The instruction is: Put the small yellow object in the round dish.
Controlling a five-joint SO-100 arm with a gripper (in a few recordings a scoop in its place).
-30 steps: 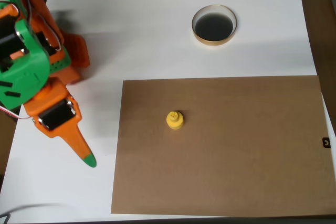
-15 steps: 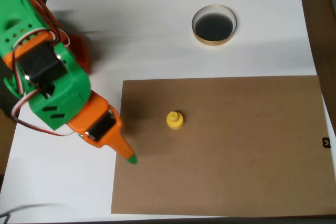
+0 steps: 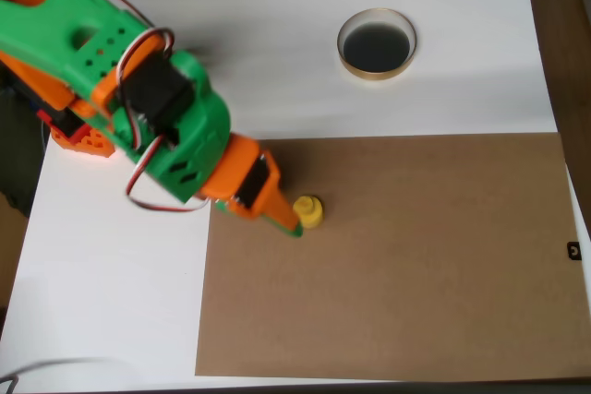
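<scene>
On the white table (image 3: pixel 434 108), overhead view, a large brown cardboard sheet (image 3: pixel 416 265) covers the lower right part, its top edge running across the middle of the frame. Green and orange arm (image 3: pixel 111 71) enters from the upper left corner and slants down to the right, black servo and red, white and black wires on its green upper body, orange wrist section below it. Gripper (image 3: pixel 292 225) ends in a narrow orange finger with a green tip over the sheet's left part. Tip sits right against the left side of the small yellow object (image 3: pixel 310 211); actual contact unclear. Only one finger is visible, so cannot tell how wide the pincer is, but it grips nothing. Round dish (image 3: pixel 377 43), tan rim, dark inside, stands on bare white table near the top, well apart from the peg, up and to the right. Peg stands upright on the cardboard.
</scene>
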